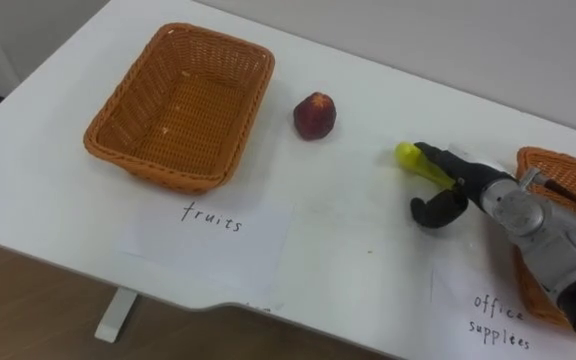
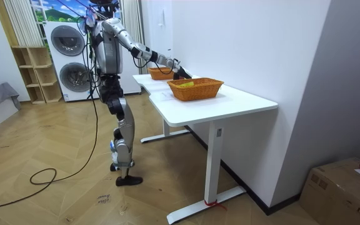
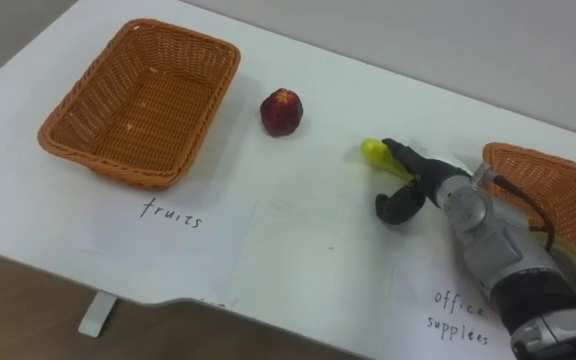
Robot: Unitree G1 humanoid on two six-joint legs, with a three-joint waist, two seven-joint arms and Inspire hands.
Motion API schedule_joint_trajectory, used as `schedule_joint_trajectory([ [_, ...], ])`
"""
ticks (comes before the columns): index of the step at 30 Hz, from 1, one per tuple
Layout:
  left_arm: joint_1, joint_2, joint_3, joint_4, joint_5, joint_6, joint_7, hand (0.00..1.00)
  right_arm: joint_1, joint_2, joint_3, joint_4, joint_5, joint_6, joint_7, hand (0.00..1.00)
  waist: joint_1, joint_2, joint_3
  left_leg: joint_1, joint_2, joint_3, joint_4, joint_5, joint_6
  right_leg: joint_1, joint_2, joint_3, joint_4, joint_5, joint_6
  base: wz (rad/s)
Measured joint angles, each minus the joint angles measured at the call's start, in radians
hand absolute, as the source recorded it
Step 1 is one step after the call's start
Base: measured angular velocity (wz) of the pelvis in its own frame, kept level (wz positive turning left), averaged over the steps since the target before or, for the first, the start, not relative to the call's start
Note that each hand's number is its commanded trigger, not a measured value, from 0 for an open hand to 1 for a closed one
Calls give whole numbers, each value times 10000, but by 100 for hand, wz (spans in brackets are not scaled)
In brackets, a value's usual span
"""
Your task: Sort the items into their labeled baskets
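Observation:
A small yellow-green object (image 1: pixel 406 154) lies on the white table (image 1: pixel 348 250), right of centre. My right hand (image 1: pixel 468 180) reaches in from the right; its straight dark fingers rest on the object's right end and the thumb curls apart below, so the hand is open. A red fruit (image 1: pixel 314 116) sits alone between this object and the empty wicker basket (image 1: pixel 223 38) at the left, whose paper label (image 1: pixel 211 217) reads "fruits". A second wicker basket (image 1: pixel 568 165) stands at the right edge behind my forearm, with an "office supplies" label (image 1: pixel 498 320) in front.
In the room view I stand at the table's long side with the right arm stretched over it. Something yellow lies in the nearer basket (image 2: pixel 195 89). The table's front edge runs close below the labels, and a wall backs the table.

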State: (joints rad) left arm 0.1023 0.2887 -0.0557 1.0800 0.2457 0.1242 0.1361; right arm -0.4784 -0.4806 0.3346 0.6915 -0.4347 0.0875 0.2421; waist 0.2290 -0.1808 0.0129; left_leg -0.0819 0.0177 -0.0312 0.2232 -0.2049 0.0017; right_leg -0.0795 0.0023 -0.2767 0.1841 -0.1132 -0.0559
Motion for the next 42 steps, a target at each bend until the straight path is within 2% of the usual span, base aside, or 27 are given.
schedule_joint_trajectory([
  [5,-3,7,-3,-10,2,-25,3,0,2,-3,36,-66,-4,-1,2,0,-13,-10,-6,11,-2,5,-11,25,4,1,1,-1,1,1,1,0],
  [6,-3,20,-1,-26,5,-32,3,0,10,-4,43,-80,-7,-3,1,36,-19,-13,-7,10,-2,4,-10,25,3,1,0,-3,0,1,1,0],
  [7,-2,35,-1,-52,7,-44,3,0,14,-4,44,-90,-11,-8,-2,62,-20,-14,-7,10,-2,4,-9,25,3,1,-1,-3,1,1,1,0],
  [8,-2,43,0,-66,8,-58,3,0,14,-4,44,-90,-12,-10,-2,100,-20,-15,-8,10,-1,4,-9,26,3,1,-1,-3,1,1,1,0],
  [12,-5,81,2,-105,16,-218,3,0,13,-3,49,-153,-61,-26,-10,100,-15,-23,-13,10,-1,5,-8,26,3,2,-1,-2,4,1,1,0],
  [23,-6,105,17,-271,18,-227,-115,0,3,-79,45,-527,-1037,109,-486,100,127,-84,7,37,17,42,-70,25,2,2,19,29,-9,1,1,0],
  [27,-16,126,12,-262,17,-255,-156,0,22,-127,370,-580,-1255,166,-503,100,251,-131,30,48,26,41,-88,25,2,2,12,29,-22,1,1,0],
  [42,-11,137,11,-60,16,-423,-329,0,82,-181,389,-774,-1080,147,-406,100,244,-142,54,64,37,57,-182,23,-1,66,7,5,-158,2,2,0],
])
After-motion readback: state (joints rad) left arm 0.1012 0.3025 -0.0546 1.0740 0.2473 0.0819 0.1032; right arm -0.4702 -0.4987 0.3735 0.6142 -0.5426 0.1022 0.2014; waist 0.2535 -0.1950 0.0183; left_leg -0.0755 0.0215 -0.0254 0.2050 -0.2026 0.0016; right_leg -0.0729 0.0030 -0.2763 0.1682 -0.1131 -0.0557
